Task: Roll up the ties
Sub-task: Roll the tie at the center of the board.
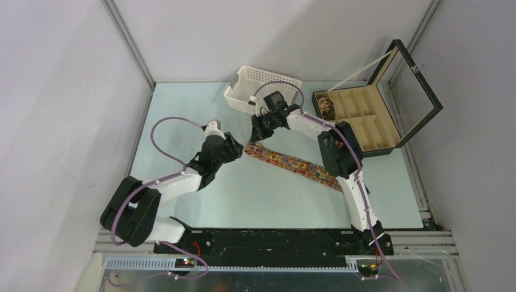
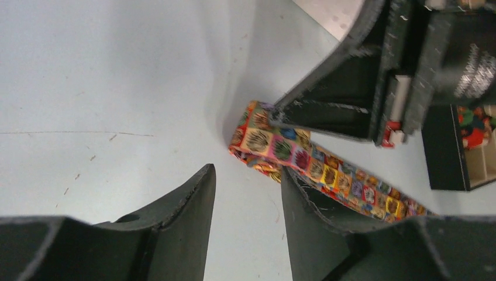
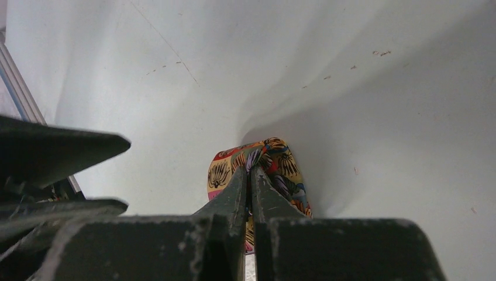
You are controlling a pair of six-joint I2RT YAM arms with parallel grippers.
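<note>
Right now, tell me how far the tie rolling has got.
Done: what look like two coiled ties sit in the black box. In hand: the right end effector is shut on the folded end of the patterned tie on the table, with the left end effector open beside it. Left: nearly the whole strip lies flat, unrolled.

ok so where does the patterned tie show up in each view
top external: the tie is a diagonal strip at the centre of the picture.
left wrist: the tie runs from the centre to the lower right, beyond the open left pincer.
right wrist: only the tie's folded end shows, at lower centre.
shared landmark: the right pincer, shut on that end.
</note>
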